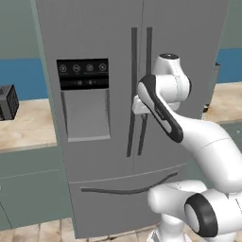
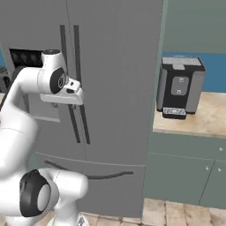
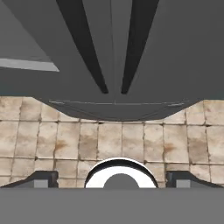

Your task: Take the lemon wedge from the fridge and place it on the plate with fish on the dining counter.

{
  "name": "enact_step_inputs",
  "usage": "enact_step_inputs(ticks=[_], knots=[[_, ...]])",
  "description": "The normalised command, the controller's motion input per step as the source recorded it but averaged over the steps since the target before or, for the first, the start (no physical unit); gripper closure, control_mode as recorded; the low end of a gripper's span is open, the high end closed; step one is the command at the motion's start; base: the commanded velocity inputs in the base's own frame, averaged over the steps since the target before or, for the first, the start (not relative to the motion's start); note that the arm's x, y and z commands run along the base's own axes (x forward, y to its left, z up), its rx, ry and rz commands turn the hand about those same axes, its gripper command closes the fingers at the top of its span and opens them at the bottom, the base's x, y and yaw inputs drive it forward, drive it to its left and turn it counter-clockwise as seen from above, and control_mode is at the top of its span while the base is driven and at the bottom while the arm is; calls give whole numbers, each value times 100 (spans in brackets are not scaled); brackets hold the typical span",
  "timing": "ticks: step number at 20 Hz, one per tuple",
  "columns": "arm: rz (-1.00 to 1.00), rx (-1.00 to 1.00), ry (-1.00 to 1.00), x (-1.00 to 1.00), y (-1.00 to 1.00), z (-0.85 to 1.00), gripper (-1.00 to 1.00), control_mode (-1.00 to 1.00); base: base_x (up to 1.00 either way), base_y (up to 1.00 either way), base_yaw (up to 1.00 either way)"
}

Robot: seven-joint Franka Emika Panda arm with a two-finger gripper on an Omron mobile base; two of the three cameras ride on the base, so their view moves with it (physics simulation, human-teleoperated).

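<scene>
Your gripper (image 3: 113,181) gapes empty in front of the fridge (image 1: 108,38) handles (image 3: 111,48) at 12 o'clock; misaligned, you'll grab both.

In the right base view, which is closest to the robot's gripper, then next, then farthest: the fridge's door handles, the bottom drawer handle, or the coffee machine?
1. Door handles, right beside the gripper.
2. Bottom drawer handle, below it.
3. Coffee machine, far right on the counter.

The fridge (image 2: 106,88) stands between two counters, the coffee machine (image 2: 180,87) on its right, doors closed
</scene>
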Motion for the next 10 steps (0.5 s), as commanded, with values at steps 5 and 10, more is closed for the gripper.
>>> enact_step_inputs(ticks=[5,10], knots=[[0,0,0,0,0,0,-100,100,-94,1,-15],[0,0,0,0,1,0,-100,-100,-22,7,-10]])
